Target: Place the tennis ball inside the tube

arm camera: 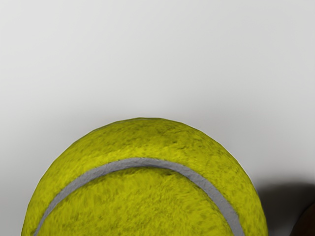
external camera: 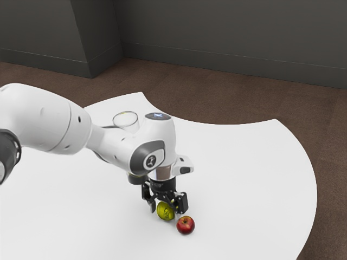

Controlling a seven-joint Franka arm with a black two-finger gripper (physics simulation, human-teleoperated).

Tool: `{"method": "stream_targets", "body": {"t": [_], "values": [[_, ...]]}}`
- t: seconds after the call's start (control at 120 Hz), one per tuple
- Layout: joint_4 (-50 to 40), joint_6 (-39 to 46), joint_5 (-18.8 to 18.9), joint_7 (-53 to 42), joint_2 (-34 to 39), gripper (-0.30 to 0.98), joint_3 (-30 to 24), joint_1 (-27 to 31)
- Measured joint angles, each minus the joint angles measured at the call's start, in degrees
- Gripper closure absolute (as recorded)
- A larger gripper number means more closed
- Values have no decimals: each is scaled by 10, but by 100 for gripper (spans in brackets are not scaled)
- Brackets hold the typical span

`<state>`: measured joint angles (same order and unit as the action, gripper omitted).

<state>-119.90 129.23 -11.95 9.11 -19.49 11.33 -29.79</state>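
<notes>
In the exterior view the black gripper (external camera: 166, 202) is low over the table, right at the yellow-green tennis ball (external camera: 165, 211). Whether it holds the ball or is only around it cannot be made out. Large at the lower edge of the wrist view is the same tennis ball (arm camera: 142, 196), with a grey seam curving across it. The clear tube (external camera: 126, 120) stands upright behind the arm in the exterior view; its rim and a bit of its lower part show, while the arm covers its middle.
A red apple (external camera: 185, 225) sits close beside the ball, toward the exterior view's right and nearer that camera. Part of a dark round thing (arm camera: 306, 221) with a shadow lies beside the ball in the wrist view. The white table (external camera: 249, 179) has a curved edge.
</notes>
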Motion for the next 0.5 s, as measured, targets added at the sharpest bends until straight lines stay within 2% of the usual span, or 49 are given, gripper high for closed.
{"method": "stream_targets", "body": {"t": [0.2, 0.392, 0.5], "values": [[0, 0, -2, 1, 1, 26, 0, -1], [6, 1, 3, 5, 10, 34, 0, -3], [13, 0, 20, 9, 42, 39, 3, -2]]}}
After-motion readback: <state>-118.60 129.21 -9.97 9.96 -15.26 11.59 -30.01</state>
